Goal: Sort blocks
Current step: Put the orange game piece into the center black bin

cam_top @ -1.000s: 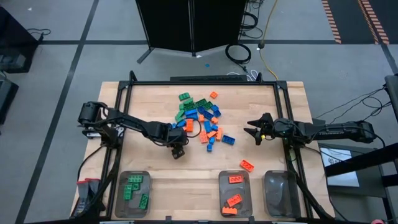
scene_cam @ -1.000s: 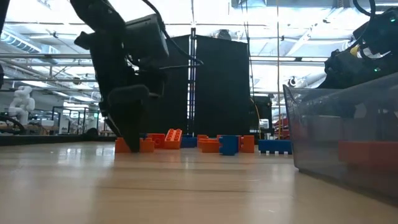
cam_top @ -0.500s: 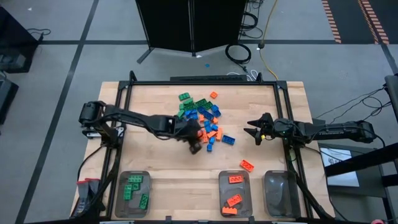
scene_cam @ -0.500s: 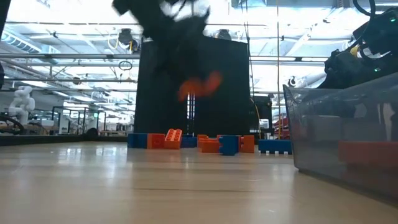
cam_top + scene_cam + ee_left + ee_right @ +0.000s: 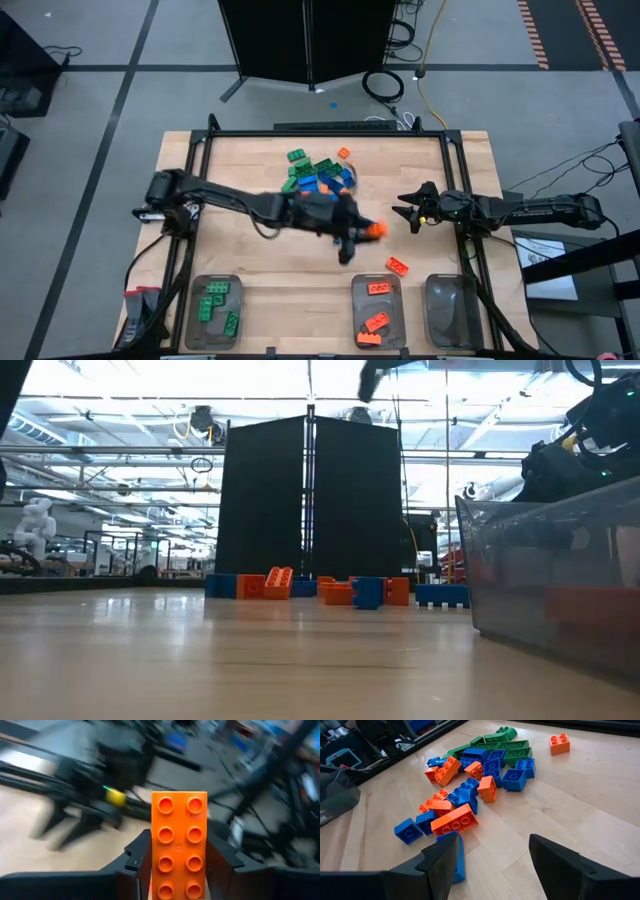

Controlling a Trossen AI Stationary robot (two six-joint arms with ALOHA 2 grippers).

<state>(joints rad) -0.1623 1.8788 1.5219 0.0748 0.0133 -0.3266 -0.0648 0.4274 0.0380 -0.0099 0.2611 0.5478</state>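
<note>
Left hand point(image 5: 364, 231): clamped on an orange block point(image 5: 179, 850), the two-by-four stud kind. From the wrist cam you can see a dark finger point(image 5: 137, 857) pressed on each long side of it. From overhead the hand sits over the middle of the tabletop point(image 5: 240, 170), just on the tray side of the pile, with the orange bit poking out at its tip.
Right hand point(image 5: 409, 213): parked near the right edge of the tabletop, fingers spread apart with nothing between them, pointed at the pile.
Block pile point(image 5: 322, 178): green, blue and orange bricks heaped toward the far middle of the tabletop. The right wrist cam shows it nicely: greens at the far end, blues and oranges mixed nearer, and one small orange brick point(image 5: 560, 743) off on its own.
Stray block: one loose orange brick point(image 5: 399, 265) lies flat on the wood between the pile and the trays, close to the middle tray.
Left tray point(image 5: 190, 325): clear plastic, on the near edge, a few green bricks in it.
Middle tray point(image 5: 354, 300): clear too, has several orange bricks.
Right tray point(image 5: 452, 312): clear; can't make out any bricks in it from above.
Low cam: row of blue and orange bricks point(image 5: 330, 589) on the wood, clear tray wall point(image 5: 560, 570) close on the right.
</note>
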